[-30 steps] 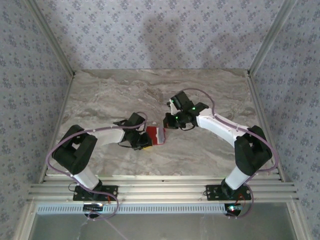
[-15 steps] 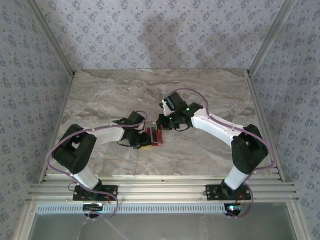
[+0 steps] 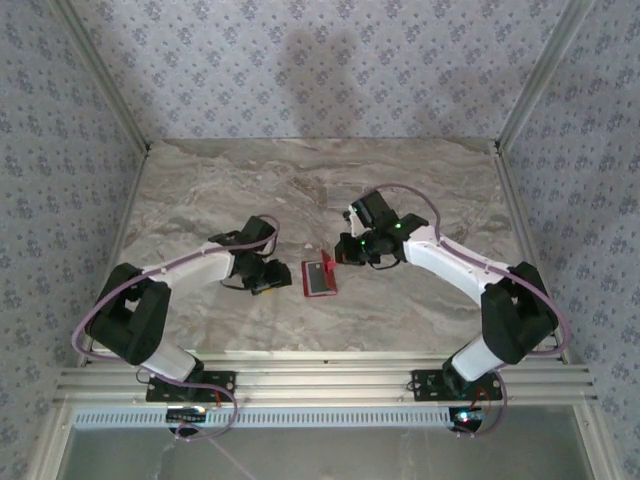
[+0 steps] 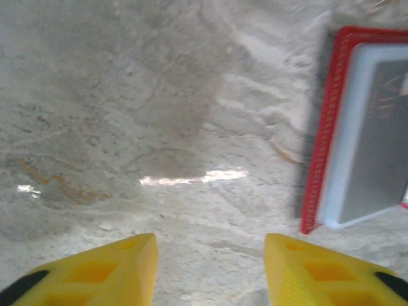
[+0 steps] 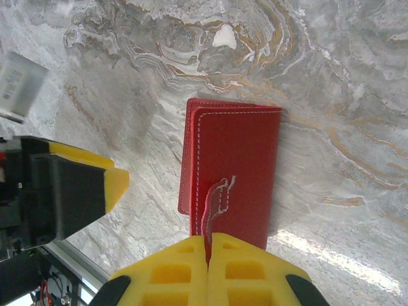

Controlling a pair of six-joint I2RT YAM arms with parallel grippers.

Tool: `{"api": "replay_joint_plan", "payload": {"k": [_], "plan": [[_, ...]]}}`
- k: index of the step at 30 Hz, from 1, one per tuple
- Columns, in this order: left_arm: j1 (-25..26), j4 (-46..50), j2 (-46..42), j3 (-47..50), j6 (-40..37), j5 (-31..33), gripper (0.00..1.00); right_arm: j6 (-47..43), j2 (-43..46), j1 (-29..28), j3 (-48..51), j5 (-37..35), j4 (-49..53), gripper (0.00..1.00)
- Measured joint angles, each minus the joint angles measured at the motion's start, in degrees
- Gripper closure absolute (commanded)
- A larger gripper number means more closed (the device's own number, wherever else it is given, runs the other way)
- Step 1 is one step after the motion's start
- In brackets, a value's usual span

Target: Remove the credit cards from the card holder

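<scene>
One small red tab [image 5: 217, 191] of the flat red folding card holder [image 5: 239, 146] is being pinched by R gripper [image 5: 208, 238], w/ L gripper [image 4: 209, 245] gaping just alongside.

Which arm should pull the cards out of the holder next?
Likely the left: the left gripper is open and empty beside the card holder, while the right gripper is shut on its red tab.

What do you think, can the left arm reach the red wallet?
Probably yes. The left gripper is open, with bare table between it and the wallet; the right gripper pinches just its tab.
</scene>
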State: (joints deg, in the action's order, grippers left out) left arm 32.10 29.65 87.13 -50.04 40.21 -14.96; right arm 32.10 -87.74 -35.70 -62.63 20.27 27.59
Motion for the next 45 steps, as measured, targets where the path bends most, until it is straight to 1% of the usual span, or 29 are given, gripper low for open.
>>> {"api": "replay_joint_plan", "payload": {"k": [3,4,6,7,9,13,18,21,24,25,27,29,31,32,35,40,43,45], "plan": [[1.1,0.8,0.9,-5.0,-0.2,0.0,0.46,0.0,0.0,0.0,0.4,1.6,-1.2,1.00],[1.6,0.7,1.6,-6.5,-0.3,-0.1,0.48,0.0,0.1,0.0,0.6,1.8,-1.6,1.00],[2.8,0.3,3.7,-9.7,-0.2,-0.5,0.61,0.0,0.5,-0.1,1.1,2.1,-1.9,1.00],[3.3,0.2,4.7,-10.8,-0.2,-0.7,0.64,0.0,0.7,-0.1,1.4,2.1,-2.0,1.00],[4.2,-0.5,7.8,-12.4,-0.3,-1.8,0.67,0.0,1.1,-0.1,1.9,1.6,-1.7,1.00],[5.4,-2.4,12.9,-13.1,0.4,-4.2,0.71,0.0,1.9,0.0,2.5,-0.8,-0.3,1.00],[6.0,-5.5,16.6,-13.2,1.3,-7.6,0.71,-0.1,3.1,1.2,3.7,-5.6,3.1,1.00],[6.0,-6.0,17.6,-13.6,1.4,-8.5,0.72,-0.3,3.2,2.9,5.2,-8.3,4.6,0.97],[6.0,-5.8,18.6,-14.7,1.4,-8.7,0.72,-0.6,3.2,4.7,6.6,-11.4,7.0,0.91],[6.0,-5.8,18.8,-15.0,1.3,-8.8,0.72,-0.7,3.1,5.1,6.7,-12.2,7.7,0.89],[6.0,-5.8,18.9,-15.1,1.2,-8.9,0.72,-1.0,2.7,5.9,6.7,-13.7,9.0,0.78],[6.0,-5.6,19.0,-15.2,1.2,-8.9,0.71,-1.5,2.5,6.0,6.6,-14.8,10.0,0.70],[6.0,-5.3,19.0,-15.5,1.2,-8.8,0.71,-1.7,2.5,6.0,6.3,-15.7,11.3,0.59],[6.0,-5.1,19.0,-15.7,1.2,-8.6,0.71,-1.8,2.5,5.9,5.8,-16.2,12.0,0.56],[6.2,-4.2,19.0,-16.1,0.9,-8.2,0.71,-2.0,2.6,5.7,3.4,-18.1,14.2,0.54],[6.2,-2.5,19.0,-17.0,0.7,-7.3,0.70,-1.9,3.8,4.2,-1.9,-20.0,17.2,0.54],[6.2,-1.4,19.0,-17.7,0.7,-6.7,0.70,-1.1,4.9,2.9,-4.2,-19.2,17.5,0.57],[6.2,-0.7,19.0,-18.5,0.5,-6.6,0.69,-0.3,5.3,2.0,-5.2,-16.9,16.2,0.61]]}}
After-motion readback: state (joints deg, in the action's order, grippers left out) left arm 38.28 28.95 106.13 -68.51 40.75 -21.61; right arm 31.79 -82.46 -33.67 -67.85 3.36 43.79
